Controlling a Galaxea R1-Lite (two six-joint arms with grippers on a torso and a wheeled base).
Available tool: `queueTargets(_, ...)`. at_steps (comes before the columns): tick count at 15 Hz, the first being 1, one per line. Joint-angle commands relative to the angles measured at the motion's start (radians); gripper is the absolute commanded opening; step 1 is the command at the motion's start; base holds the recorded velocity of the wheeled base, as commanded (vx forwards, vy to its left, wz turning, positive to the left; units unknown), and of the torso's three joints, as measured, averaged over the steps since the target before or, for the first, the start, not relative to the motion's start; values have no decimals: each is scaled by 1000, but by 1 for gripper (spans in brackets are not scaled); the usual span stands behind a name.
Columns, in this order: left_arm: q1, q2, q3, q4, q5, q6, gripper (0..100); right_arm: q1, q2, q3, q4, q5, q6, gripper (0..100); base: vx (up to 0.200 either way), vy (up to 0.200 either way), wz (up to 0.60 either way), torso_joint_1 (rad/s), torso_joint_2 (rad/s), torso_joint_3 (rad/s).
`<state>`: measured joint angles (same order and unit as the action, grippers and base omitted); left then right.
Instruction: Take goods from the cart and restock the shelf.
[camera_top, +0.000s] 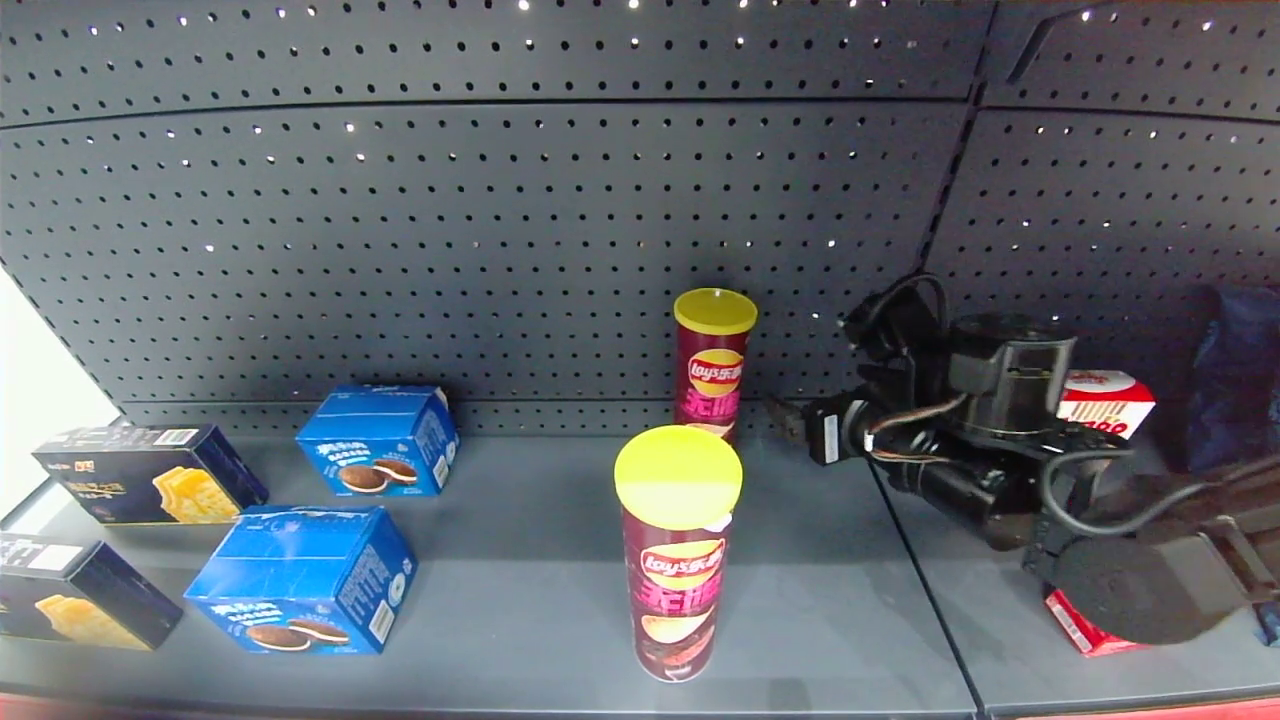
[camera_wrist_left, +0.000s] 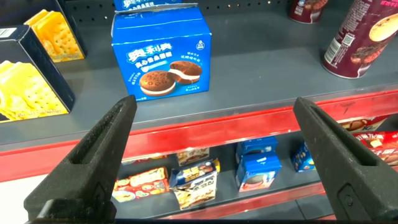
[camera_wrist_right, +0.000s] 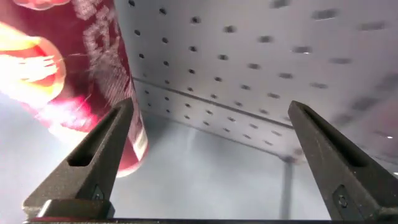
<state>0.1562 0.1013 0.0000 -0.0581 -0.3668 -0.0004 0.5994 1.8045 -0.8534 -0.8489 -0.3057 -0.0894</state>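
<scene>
Two maroon chip cans with yellow lids stand upright on the grey shelf (camera_top: 520, 560): one at the back (camera_top: 713, 365), one nearer the front (camera_top: 678, 560). My right gripper (camera_top: 785, 418) is low over the shelf just right of the back can. In the right wrist view it is open (camera_wrist_right: 210, 109), and that can (camera_wrist_right: 68, 74) stands beside one finger, outside the gap. My left gripper (camera_wrist_left: 214, 106) is open and holds nothing, in front of the shelf's red front edge (camera_wrist_left: 217, 127), facing a blue cookie box (camera_wrist_left: 163, 53).
Two blue cookie boxes (camera_top: 380, 440) (camera_top: 300, 580) and two dark cracker boxes (camera_top: 150, 472) (camera_top: 75, 590) lie at the shelf's left. A red-and-white box (camera_top: 1105, 400) and a red box (camera_top: 1075, 620) sit by my right arm. The pegboard wall (camera_top: 500, 250) closes the back. More goods (camera_wrist_left: 255, 168) fill the lower shelf.
</scene>
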Motion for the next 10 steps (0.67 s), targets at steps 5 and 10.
queueTargets(5,0,2,0,0,2,-3,100,-9,-433,309,11,-7,-30,100,0,0,0,0,0,0)
queueTargets(10,0,3,0,0,-3,-4,100,-20,-689,415,71,-165,-53,100,0,0,0,0,0,0)
